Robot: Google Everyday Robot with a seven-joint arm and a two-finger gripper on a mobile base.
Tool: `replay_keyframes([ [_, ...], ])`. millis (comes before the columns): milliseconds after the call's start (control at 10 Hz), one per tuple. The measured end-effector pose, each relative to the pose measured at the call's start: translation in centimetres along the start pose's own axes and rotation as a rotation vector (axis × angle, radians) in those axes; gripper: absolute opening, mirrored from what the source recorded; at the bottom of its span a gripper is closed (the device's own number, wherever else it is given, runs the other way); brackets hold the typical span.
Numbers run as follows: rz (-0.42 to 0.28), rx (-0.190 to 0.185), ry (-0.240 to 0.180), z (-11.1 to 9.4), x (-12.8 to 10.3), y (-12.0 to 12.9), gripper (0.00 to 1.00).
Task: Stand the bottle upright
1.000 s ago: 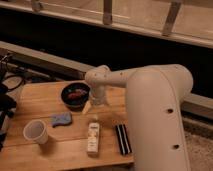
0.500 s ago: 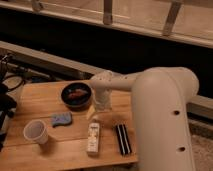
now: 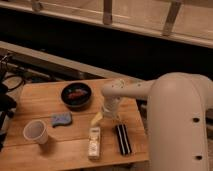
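The bottle [image 3: 94, 141] is slim and whitish-cream with a pale label. It lies flat on the wooden table [image 3: 30, 100], near the front edge, its long axis pointing away from me. My gripper [image 3: 101, 118] hangs down from the white arm [image 3: 150, 92] just above the bottle's far end, between the dark bowl and the black bar.
A dark bowl [image 3: 76, 95] with reddish contents sits at mid-table. A blue sponge [image 3: 60, 119] and a white paper cup [image 3: 36, 132] are to the left. A black ribbed bar [image 3: 123, 138] lies right of the bottle. Dark gear stands off the left edge.
The arm has swung right and forward, bringing the gripper from beside the bowl to above the bottle's far end. The bottle has shifted slightly toward the front edge.
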Motion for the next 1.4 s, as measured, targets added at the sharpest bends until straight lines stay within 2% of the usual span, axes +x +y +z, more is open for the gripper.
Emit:
replay_keyframes([
  [200,-0.038,-0.005,-0.026,-0.8,0.0,1.9,0.93],
  [400,-0.065,-0.001,-0.066,-2.9,0.7,4.0,0.93],
  [600,-0.076,0.005,-0.088,-3.8,1.3,4.9,0.93],
  [800,-0.077,0.008,-0.089,-3.6,1.5,5.3,0.93],
  [1400,-0.092,0.021,-0.058,-2.0,0.6,6.7,0.93],
])
